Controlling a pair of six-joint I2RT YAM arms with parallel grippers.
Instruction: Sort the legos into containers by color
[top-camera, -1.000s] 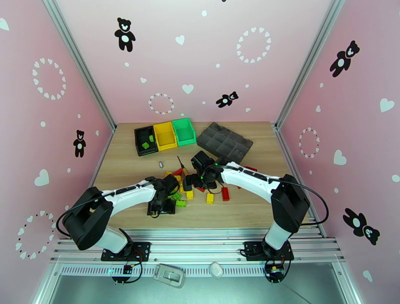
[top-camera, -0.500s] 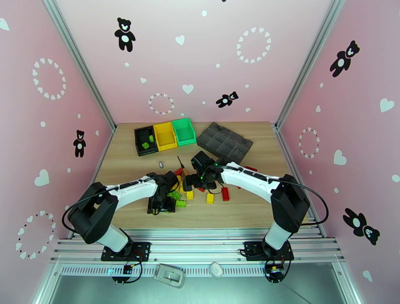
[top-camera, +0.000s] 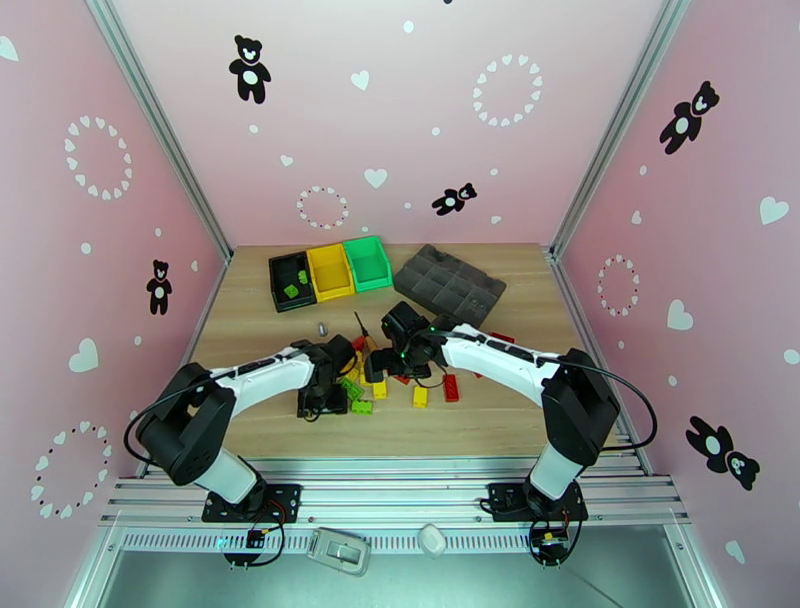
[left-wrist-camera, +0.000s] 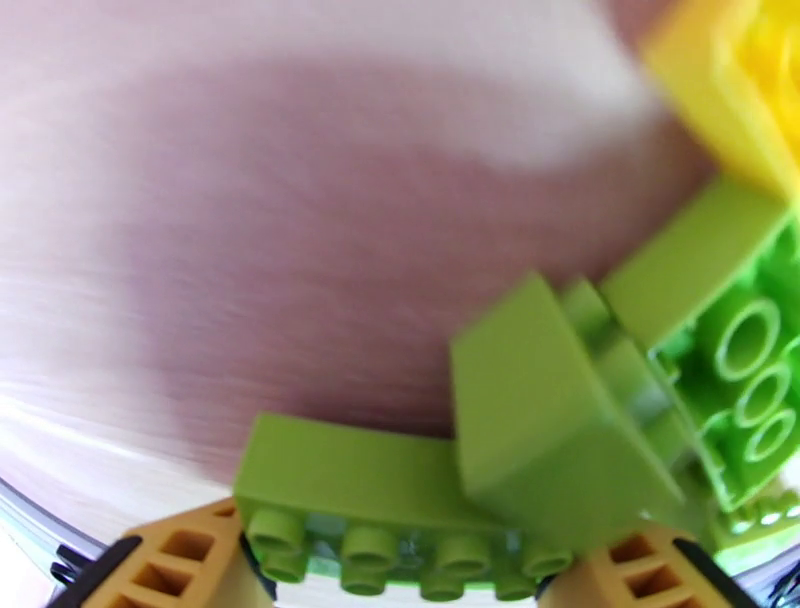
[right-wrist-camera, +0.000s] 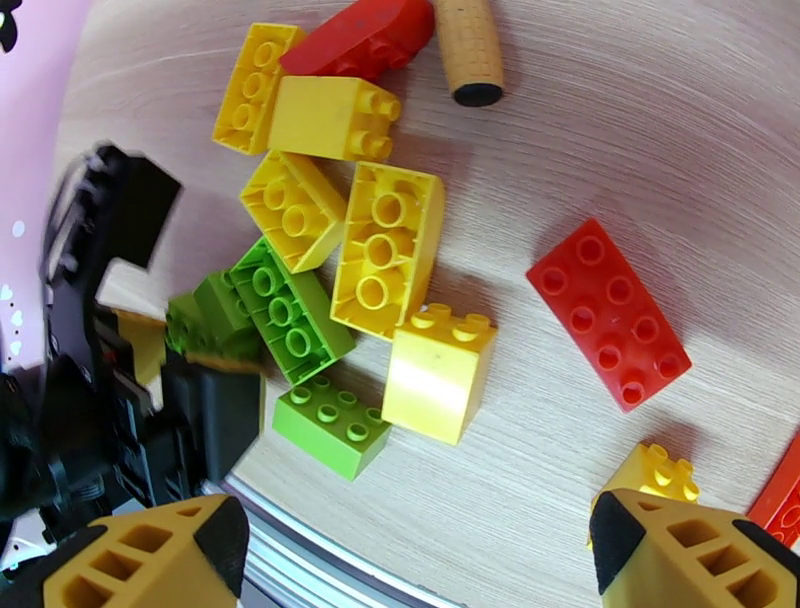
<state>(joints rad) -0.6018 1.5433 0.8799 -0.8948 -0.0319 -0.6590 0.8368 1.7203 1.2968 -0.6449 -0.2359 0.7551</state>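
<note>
Left gripper (left-wrist-camera: 405, 572) sits low over the counter (top-camera: 250, 320) at the left edge of the legos (right-wrist-camera: 388, 250). Its fingers are partly apart with a long lime green brick (left-wrist-camera: 370, 490) between the tips. The wrist view is blurred, so we can't tell whether that brick is actually pinched. A second green brick (left-wrist-camera: 545, 440) sits against it. Right gripper (right-wrist-camera: 420, 545) hangs over the pile, fingers spread wide, nothing between them. We see yellow, red and green legos bunched loose on the counter between the two arms, with one red brick (right-wrist-camera: 608, 310) a little apart. The containers (top-camera: 331, 272) stand in a row at the far left, well apart from the pile. The black bin (top-camera: 280, 268) has a few green pieces in it.
</note>
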